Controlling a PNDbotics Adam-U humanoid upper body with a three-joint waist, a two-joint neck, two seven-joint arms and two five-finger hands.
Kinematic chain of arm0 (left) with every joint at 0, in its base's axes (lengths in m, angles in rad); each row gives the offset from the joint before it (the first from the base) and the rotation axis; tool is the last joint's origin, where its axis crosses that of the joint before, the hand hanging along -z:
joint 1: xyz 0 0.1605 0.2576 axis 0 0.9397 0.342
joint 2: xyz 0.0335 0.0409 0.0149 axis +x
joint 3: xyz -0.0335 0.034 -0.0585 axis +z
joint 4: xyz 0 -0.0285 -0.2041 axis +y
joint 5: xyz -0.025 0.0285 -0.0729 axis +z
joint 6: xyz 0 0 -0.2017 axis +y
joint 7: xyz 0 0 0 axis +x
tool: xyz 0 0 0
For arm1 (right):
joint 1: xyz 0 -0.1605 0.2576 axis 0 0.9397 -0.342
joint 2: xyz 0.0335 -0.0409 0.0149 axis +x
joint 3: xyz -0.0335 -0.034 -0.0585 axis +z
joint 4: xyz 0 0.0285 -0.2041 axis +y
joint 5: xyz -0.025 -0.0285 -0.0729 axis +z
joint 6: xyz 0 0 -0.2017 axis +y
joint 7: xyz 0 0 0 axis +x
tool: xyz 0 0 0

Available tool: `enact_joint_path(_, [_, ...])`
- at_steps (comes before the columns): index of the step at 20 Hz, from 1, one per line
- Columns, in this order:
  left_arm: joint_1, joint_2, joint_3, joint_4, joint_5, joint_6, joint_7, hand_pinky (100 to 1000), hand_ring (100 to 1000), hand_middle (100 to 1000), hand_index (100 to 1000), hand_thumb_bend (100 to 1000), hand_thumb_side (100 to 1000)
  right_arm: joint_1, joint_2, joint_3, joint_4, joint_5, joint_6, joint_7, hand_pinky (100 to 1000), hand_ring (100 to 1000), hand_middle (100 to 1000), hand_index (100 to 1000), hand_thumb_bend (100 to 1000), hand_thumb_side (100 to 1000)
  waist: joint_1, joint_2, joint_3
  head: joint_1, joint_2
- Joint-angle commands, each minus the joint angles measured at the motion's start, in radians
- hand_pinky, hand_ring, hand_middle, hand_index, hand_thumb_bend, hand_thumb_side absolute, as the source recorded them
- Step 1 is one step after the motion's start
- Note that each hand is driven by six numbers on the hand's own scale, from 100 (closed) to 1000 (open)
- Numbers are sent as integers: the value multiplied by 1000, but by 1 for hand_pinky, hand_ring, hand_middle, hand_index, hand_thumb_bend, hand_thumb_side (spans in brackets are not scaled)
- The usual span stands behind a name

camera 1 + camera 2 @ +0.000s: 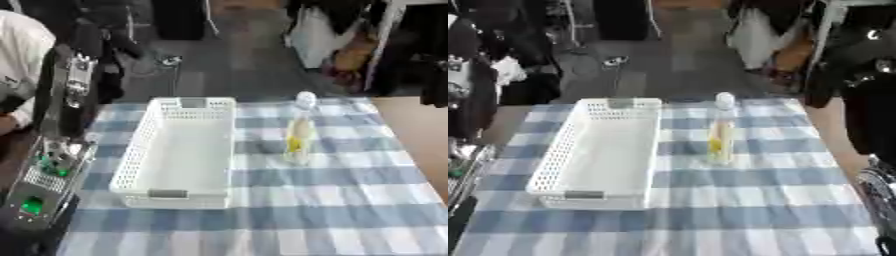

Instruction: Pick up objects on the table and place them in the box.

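Clear plastic bottle [299, 131], white cap, yellowish contents, stands upright on the blue-checked tablecloth [332, 200], just right of the white perforated basket [140, 150], apart from it. Basket holds nothing. Left arm [66, 95] and right arm [868, 100] show at the edges; the state of either hand's fingers cannot be told. Recommendation: approach the bottle sideways and grasp mid-body to avoid toppling.

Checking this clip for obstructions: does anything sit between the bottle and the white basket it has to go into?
Nothing visible does. The clear bottle stands upright on the checked cloth, to the right of the white basket. Only bare cloth lies between them, and the basket holds nothing. The state of either hand's fingers cannot be told from these views.
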Motion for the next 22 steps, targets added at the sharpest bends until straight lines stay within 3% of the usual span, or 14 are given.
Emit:
enact_joint_path(1, [-9, 14, 12, -10, -4, 0, -4, 492, 460, 808, 777, 258, 967, -14, -12, -5, -11, 1, 0, 7, 304, 329, 463, 652, 100, 923, -3, -5, 0, -4, -5])
enact_joint_path(17, [-9, 15, 14, -7, -7, 2, 1, 494, 460, 808, 775, 261, 968, -14, -13, -7, -11, 4, 6, 4, 305, 329, 464, 658, 100, 920, -3, -6, 1, -3, -4])
enact_joint_path(22, [-11, 15, 16, -9, -9, 2, 2, 496, 462, 807, 774, 262, 969, -10, -16, 0, -11, 21, 18, 15, 318, 337, 474, 703, 100, 960, -1, -8, 13, -1, -7])
